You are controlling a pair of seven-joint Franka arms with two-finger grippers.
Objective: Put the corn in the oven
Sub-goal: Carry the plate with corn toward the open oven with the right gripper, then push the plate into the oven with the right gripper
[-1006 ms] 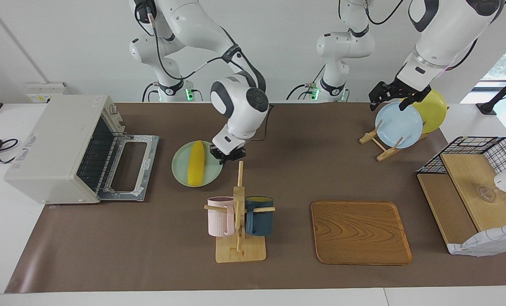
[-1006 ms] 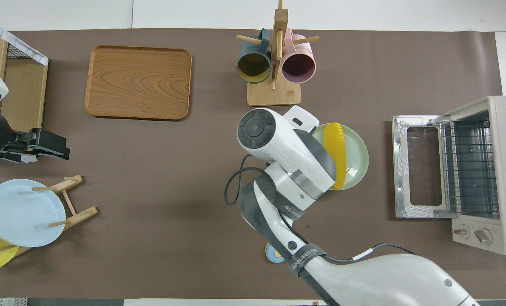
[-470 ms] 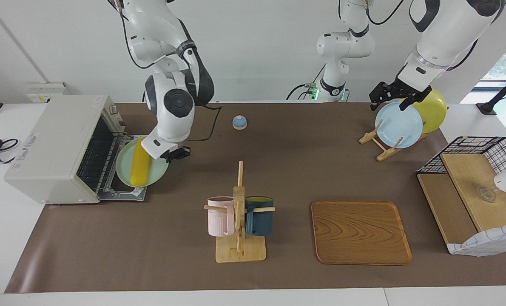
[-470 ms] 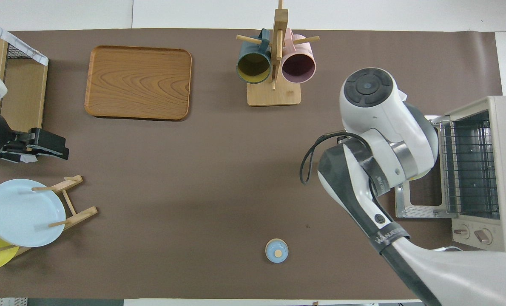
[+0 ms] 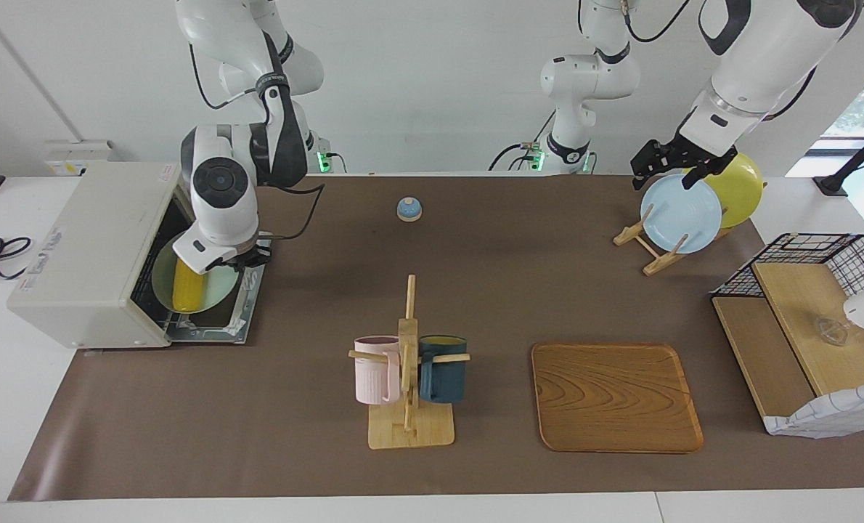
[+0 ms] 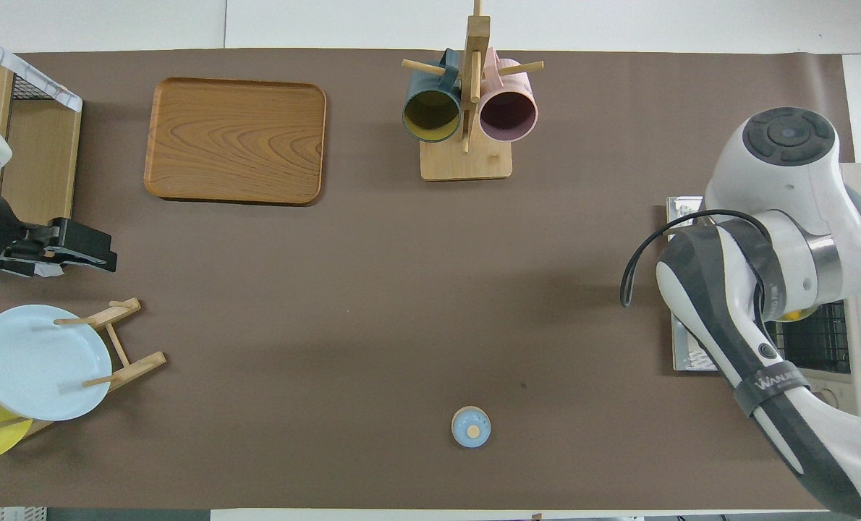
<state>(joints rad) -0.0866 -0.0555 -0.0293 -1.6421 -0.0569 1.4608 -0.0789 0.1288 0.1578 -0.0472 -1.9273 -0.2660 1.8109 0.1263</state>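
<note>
The right arm's hand [image 5: 247, 256] is reaching over the lowered door of the boxy off-white toaster oven [image 5: 91, 247], which is standing open at the right arm's end of the brown-covered surface [image 5: 475, 290]. The hand is gripping the rim of a pale green round plate [image 5: 218, 290], and the plate is passing partly through the oven's mouth, above the open door. The bright yellow ribbed corn cob [image 5: 187, 285] is lying on that plate, right at the oven's opening; in the overhead view the arm is covering almost all of it. The left arm's hand [image 5: 666, 161] is waiting in the air over a wooden rack holding an upright light blue plate [image 5: 680, 214] and a yellow plate [image 5: 740, 189]; its fingers are open. A small blue bell-shaped object [image 5: 409, 208] is sitting on the surface near the robots. A wooden mug tree [image 5: 409, 363] is carrying a pink mug [image 5: 375, 369] and a dark blue mug [image 5: 443, 368], and beside it a rectangular wooden tray [image 5: 613, 396] is lying flat.
</note>
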